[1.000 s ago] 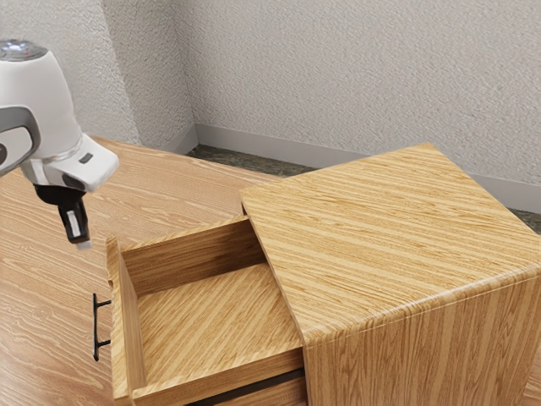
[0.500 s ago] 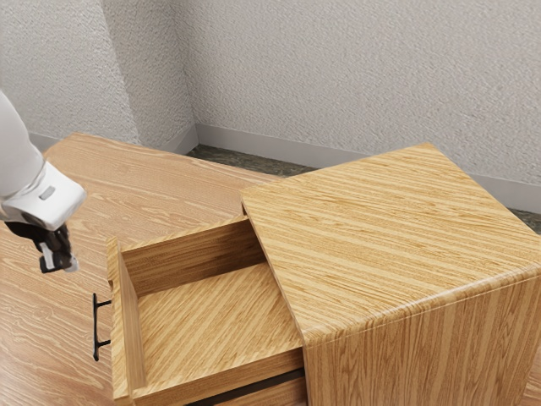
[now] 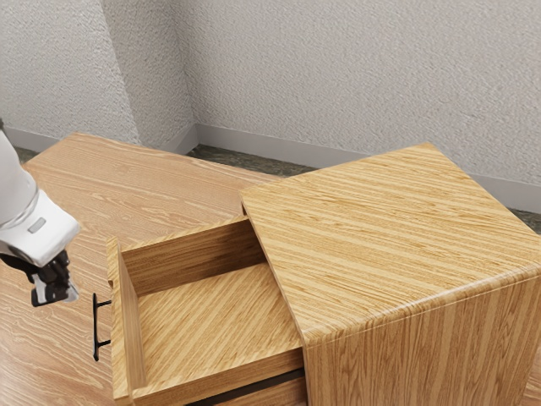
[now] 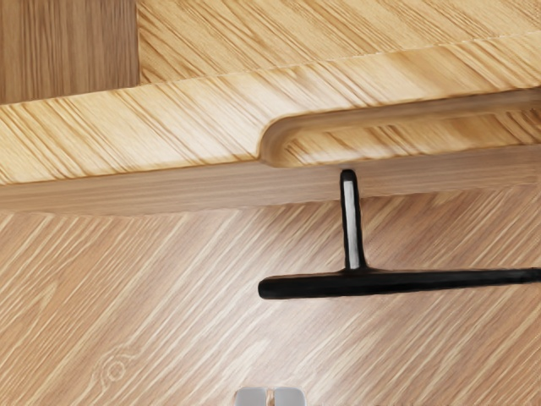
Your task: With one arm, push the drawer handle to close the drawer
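A: Where is the gripper in the exterior view?
B: The black two-finger gripper (image 3: 66, 293) is at the exterior view's left, pointing downward, near the slim black bar handle (image 3: 95, 328) but apart from it.
A: And the drawer?
B: The light-brown, striped wooden drawer (image 3: 122, 338) is pulled well out from the box-shaped wooden cabinet (image 3: 389, 237). The handle is on its outer front. The cabinet stands on the brown wood-grain worktop (image 3: 169, 178), before a rough pale-grey wall (image 3: 338, 76).
A: What does the wrist view tell?
B: The gripper (image 4: 270, 397) is narrow: its two grey fingertips (image 4: 252, 397) are side by side, with a very thin line between. Some worktop is seen between them and the handle. The drawer front has a rounded recess (image 4: 406, 139) in its upper edge.
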